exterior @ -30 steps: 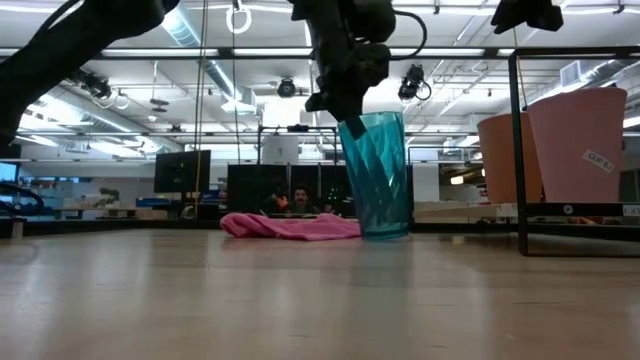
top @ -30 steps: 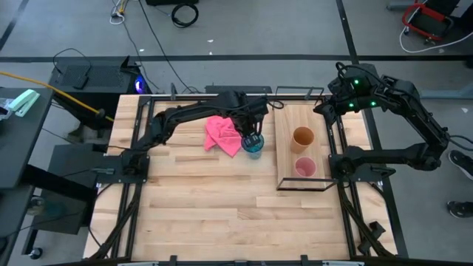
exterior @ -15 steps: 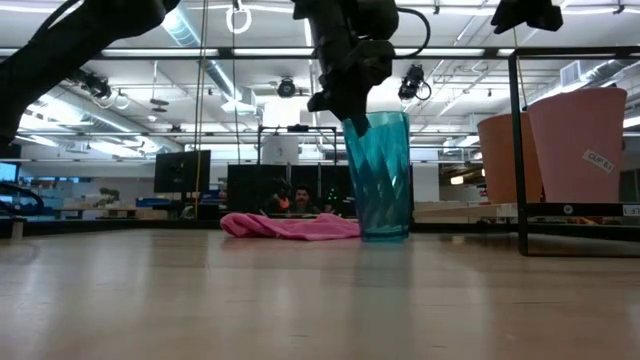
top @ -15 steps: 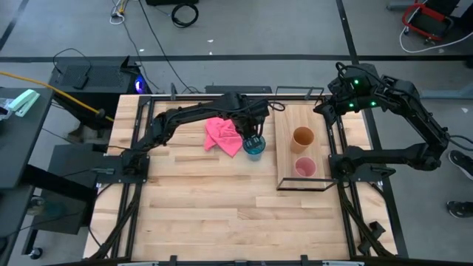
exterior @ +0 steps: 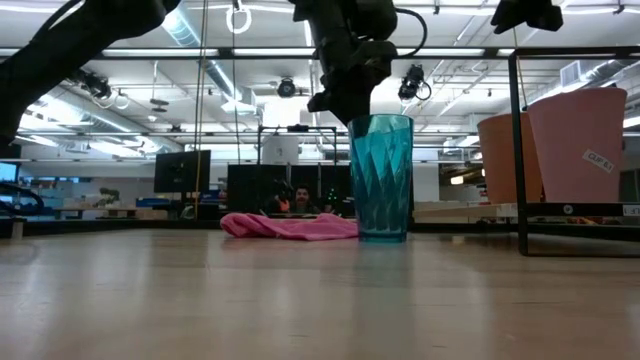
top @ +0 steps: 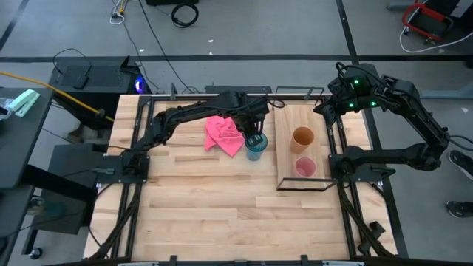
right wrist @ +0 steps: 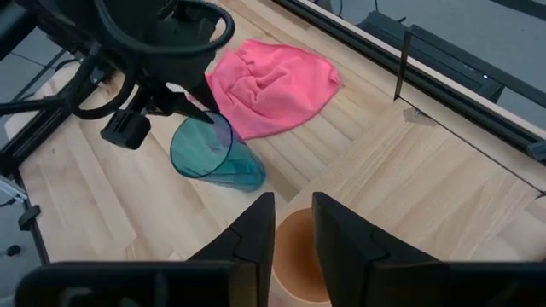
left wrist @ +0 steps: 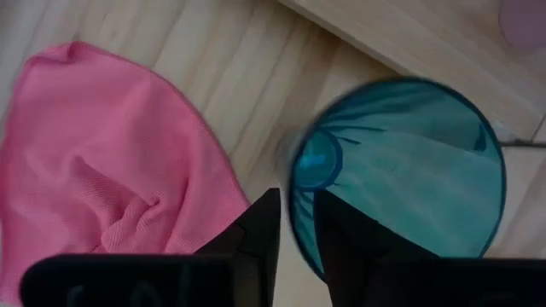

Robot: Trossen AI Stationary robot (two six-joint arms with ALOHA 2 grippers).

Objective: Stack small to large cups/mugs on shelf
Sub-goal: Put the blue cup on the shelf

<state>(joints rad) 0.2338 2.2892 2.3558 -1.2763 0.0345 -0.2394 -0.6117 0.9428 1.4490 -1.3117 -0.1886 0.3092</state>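
The teal-blue cup stands upright with its base on the tabletop, between the pink cloth and the shelf. My left gripper is above it and opening at its rim. The orange cup and the pink cup stand mouth up on the shelf board, the pink one nearer the table's near edge. My right gripper hangs part open and empty above the shelf's far right corner. My left gripper straddles the teal cup's rim on the side toward the pink cloth, with one finger inside the cup and one outside. The fingers come from above, pointing down. The cup stands upright with its base on the table.
The pink cloth lies crumpled on the table right beside the teal cup. The shelf's thin black wire frame rises at its near end. The table's near half is bare wood.
My left gripper has shifted a little toward the shelf and opened at the rim. The teal cup leaned with its mouth toward the cloth; it now stands upright, and its base has stayed on the table.
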